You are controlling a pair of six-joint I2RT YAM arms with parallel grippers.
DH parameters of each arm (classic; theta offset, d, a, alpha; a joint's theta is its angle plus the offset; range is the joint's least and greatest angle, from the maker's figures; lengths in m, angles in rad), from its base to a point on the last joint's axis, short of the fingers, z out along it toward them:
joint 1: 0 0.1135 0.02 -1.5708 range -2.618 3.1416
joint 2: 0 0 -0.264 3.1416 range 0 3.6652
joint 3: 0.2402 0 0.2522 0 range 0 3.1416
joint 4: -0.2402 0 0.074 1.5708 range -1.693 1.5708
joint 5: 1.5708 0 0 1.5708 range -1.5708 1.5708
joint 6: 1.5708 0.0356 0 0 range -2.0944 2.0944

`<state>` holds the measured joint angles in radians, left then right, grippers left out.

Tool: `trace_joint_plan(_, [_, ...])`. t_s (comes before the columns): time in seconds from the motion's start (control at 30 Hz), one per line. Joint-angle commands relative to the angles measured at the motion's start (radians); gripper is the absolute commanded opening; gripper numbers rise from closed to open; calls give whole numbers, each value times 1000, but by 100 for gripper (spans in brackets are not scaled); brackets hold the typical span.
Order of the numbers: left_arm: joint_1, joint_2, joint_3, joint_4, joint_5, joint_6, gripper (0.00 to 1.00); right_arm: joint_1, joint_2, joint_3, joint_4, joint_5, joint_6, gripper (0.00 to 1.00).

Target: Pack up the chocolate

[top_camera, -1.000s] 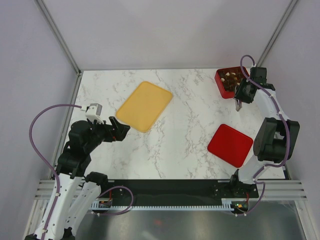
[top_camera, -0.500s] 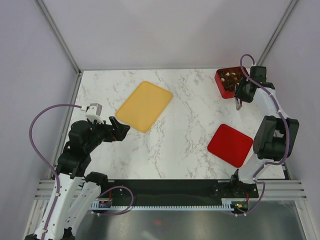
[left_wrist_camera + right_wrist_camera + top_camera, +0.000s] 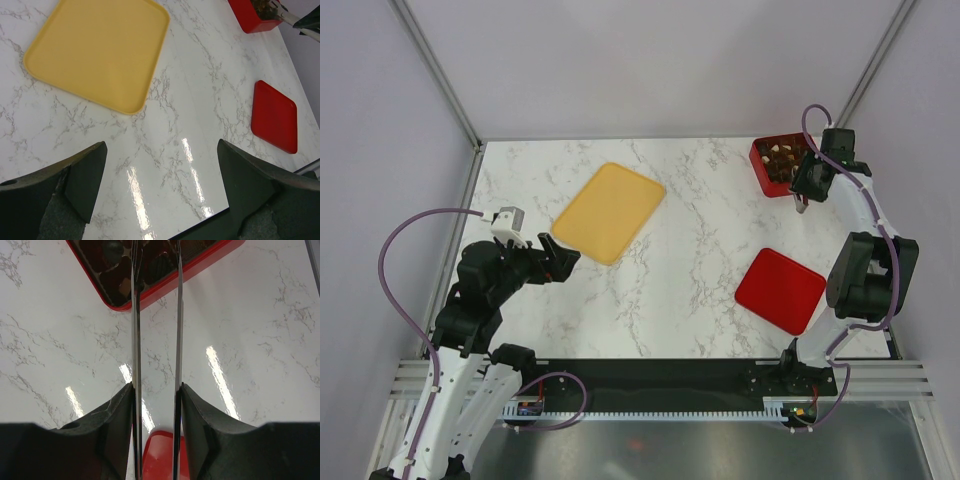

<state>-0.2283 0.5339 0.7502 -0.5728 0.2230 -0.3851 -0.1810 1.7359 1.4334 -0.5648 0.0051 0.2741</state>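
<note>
The chocolate [image 3: 781, 160] lies as small dark and pale pieces in the red box [image 3: 761, 170] at the table's far right. My right gripper [image 3: 804, 201] points steeply down at the box's near edge. In the right wrist view its two thin metal blades [image 3: 136, 340] stand apart and run out of the top of the frame over the box [image 3: 170, 282], where dark chocolate [image 3: 161, 262] shows; I see nothing between them. My left gripper [image 3: 560, 258] hovers wide open and empty over bare table [image 3: 159, 148] at the near left.
A yellow-orange tray [image 3: 610, 212] [image 3: 100, 50] lies empty at the far left-centre. A flat red lid [image 3: 781, 290] [image 3: 274, 122] rests at the near right, below the right gripper. The cage's posts stand at the far corners.
My right gripper has shifted slightly towards the far side, closer over the box edge, and its blades have spread a little. The left arm has not moved.
</note>
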Motion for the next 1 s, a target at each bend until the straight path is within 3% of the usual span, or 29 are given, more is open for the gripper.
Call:
trace_joint_plan(0.0, [6,-6,1,25,19,25,100,3,-35,67,-9,-4,-7,48])
trace_joint_plan(0.1, [4,-5,3,27,18,23,100,34,-76,78,-14,-4,4,48])
trace_joint_plan(0.53, [4,-9,1,25,10,22,100,466,-131,-136,164,139,79,48])
trace_joint_plan(0.97, [4,-11,0,24,9,22,100,707,-85,-333,322,300,175,50])
